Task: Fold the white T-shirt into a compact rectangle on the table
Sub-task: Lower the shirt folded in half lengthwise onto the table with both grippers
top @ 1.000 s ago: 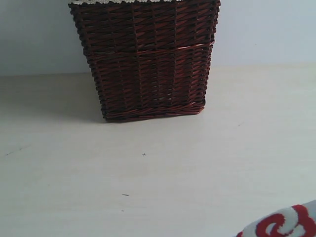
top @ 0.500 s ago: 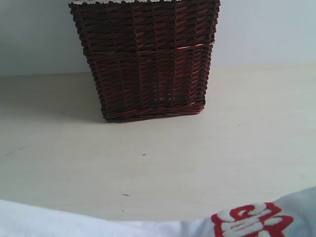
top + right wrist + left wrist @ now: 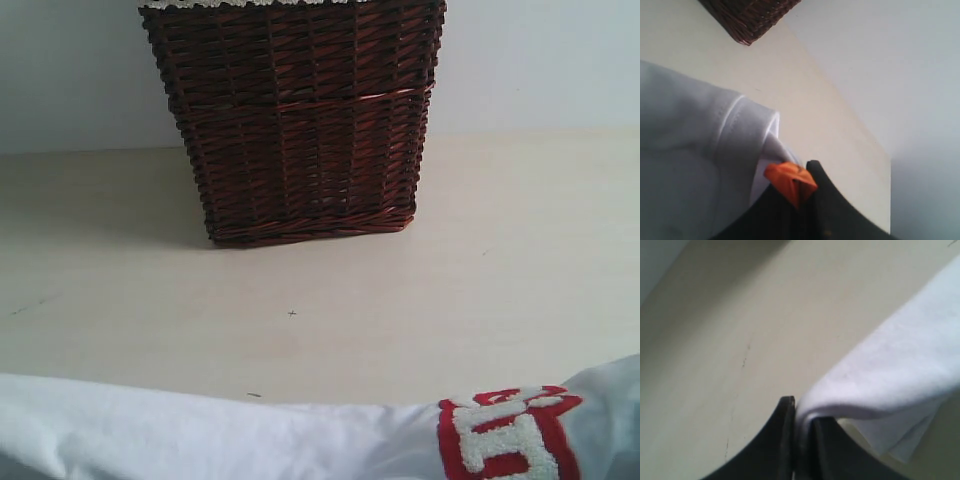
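**Left side.** The left jaws are closed to a tight pinch on an edge of the white T-shirt (image 3: 900, 365), with a fold of cloth clamped between the two dark tips. From the pinch the fabric leads away and appears to hang clear of the desk (image 3: 740, 340), with a loose doubled flap drooping below it.

**Centre.** In the exterior view the shirt crosses the near edge of the frame as one band. Its long axis runs from one arm to the other. The wicker basket (image 3: 300, 120) stands well apart from it, at the back of the desk.

**Right side.** The red band (image 3: 510, 445) with fuzzy white lettering sits towards the right end of the span. The right jaws are likewise closed, gripping a stitched hem, with an orange pad showing against the cloth. I cannot tell whether that hem is a sleeve or the bottom edge.

**Assessment.** Each arm holds its own end, so neither is nearer to the work. The desk between shirt and basket is the likely laying ground. I judge both arms must travel together, or the span will skew.
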Controlling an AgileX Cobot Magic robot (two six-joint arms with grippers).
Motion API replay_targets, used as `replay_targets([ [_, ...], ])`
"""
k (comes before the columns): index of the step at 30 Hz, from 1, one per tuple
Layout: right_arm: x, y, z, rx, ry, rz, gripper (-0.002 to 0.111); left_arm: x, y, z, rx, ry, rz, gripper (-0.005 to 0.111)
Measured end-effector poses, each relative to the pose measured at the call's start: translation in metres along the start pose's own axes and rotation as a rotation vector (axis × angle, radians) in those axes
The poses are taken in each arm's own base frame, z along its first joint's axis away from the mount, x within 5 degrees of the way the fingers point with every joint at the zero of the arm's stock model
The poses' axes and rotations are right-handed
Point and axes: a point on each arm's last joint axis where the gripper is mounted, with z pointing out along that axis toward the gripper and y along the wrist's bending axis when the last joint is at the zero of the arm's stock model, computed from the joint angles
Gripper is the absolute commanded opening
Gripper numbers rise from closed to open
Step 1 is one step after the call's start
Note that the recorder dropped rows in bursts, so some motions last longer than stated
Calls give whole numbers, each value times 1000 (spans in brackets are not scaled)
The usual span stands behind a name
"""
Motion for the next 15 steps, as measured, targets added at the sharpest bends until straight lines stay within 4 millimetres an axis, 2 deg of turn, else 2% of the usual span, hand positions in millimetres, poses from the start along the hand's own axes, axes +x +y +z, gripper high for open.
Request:
replay_targets([
  [8, 2, -9, 19, -81, 62, 28, 0, -10, 19, 28, -79, -20, 4, 0],
  [15, 8, -35, 62, -84, 124, 169, 0, -10, 31, 70, -94, 29, -9, 0],
])
